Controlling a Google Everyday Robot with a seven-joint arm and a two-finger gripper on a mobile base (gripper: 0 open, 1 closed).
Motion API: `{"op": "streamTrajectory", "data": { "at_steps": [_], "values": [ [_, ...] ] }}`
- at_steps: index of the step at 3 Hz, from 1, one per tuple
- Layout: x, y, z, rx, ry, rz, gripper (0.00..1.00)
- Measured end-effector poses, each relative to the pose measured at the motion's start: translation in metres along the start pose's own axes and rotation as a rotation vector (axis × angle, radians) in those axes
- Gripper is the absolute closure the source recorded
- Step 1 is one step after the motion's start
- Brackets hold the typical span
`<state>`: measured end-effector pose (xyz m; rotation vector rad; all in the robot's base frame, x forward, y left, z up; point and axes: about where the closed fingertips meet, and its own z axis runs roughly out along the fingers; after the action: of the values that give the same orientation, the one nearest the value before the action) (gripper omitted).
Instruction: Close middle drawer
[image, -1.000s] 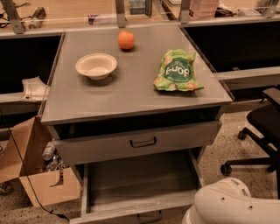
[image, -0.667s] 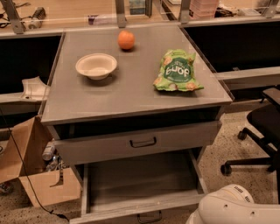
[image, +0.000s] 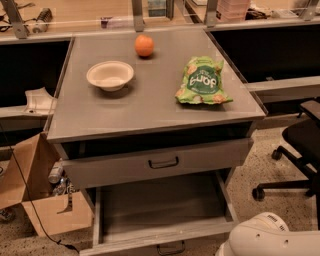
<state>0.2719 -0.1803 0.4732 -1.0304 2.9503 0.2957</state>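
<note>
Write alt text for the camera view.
The middle drawer of a grey cabinet stands pulled far out, below a slightly open top drawer. On top sit an orange, a white bowl and a green snack bag. The gripper is out of view; a white robot shell shows bottom right.

- Middle drawer (image: 160, 207) pulled far out; tray bare, open from above
- Top drawer (image: 110, 172) juts slightly, overhangs the tray's rear
- Handle (image: 170, 247) on the front panel sits at the bottom frame edge, nothing in front of it
- White arm shell (image: 272, 237) just beside the drawer's right front corner; gripper out of frame
- Box (image: 40, 200) close along the drawer's left side, tight there
- Chair (image: 302, 140) to the right, apart from the cabinet; bare floor between
- Top (image: 140, 112): bowl (image: 110, 75), orange (image: 144, 45), bag (image: 202, 82) at back and right; front strip bare
</note>
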Motion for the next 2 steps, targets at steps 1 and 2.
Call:
{"op": "streamTrajectory", "data": {
  "at_steps": [1,2],
  "values": [
    [-0.009,-0.007,0.005,0.018,-0.005,0.022,1.00],
    [-0.028,-0.026,0.009,0.061,-0.033,0.075,1.00]
  ]
}}
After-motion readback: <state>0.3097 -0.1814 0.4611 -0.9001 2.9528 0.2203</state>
